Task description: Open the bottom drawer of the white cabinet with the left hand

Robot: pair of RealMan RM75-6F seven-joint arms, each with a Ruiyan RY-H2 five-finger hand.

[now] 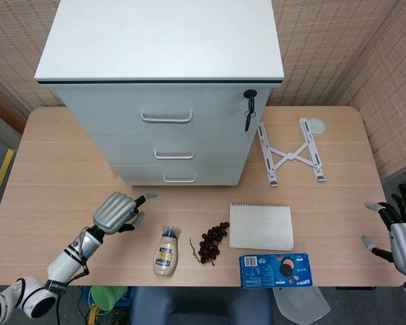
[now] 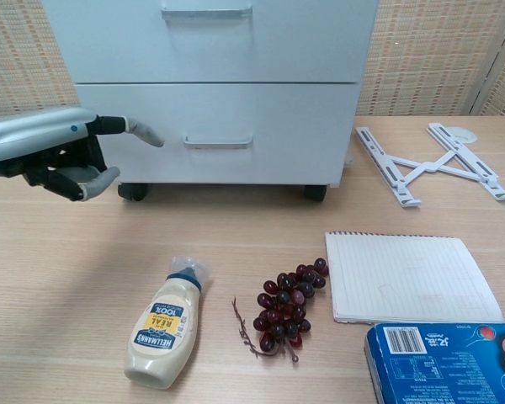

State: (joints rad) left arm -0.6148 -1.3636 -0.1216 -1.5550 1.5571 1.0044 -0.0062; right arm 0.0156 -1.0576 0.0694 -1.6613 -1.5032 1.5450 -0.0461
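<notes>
The white cabinet point(image 1: 162, 74) stands at the back of the table with three drawers, all closed. The bottom drawer point(image 2: 219, 133) has a metal handle point(image 2: 218, 143), also seen as the handle point(image 1: 180, 179) in the head view. My left hand point(image 1: 117, 211) hovers over the table, down and left of that handle, not touching the cabinet. In the chest view the left hand point(image 2: 55, 153) holds nothing; one finger points toward the drawer, the others curl loosely. My right hand point(image 1: 400, 233) hovers at the table's right edge, fingers apart, holding nothing.
A mayonnaise bottle point(image 1: 166, 252) lies just right of the left hand, with grapes point(image 1: 212, 242), a notebook point(image 1: 260, 225) and a blue Oreo box point(image 1: 276, 270) further right. A white folding stand point(image 1: 291, 152) lies beside the cabinet. A key point(image 1: 248, 112) hangs from the cabinet lock.
</notes>
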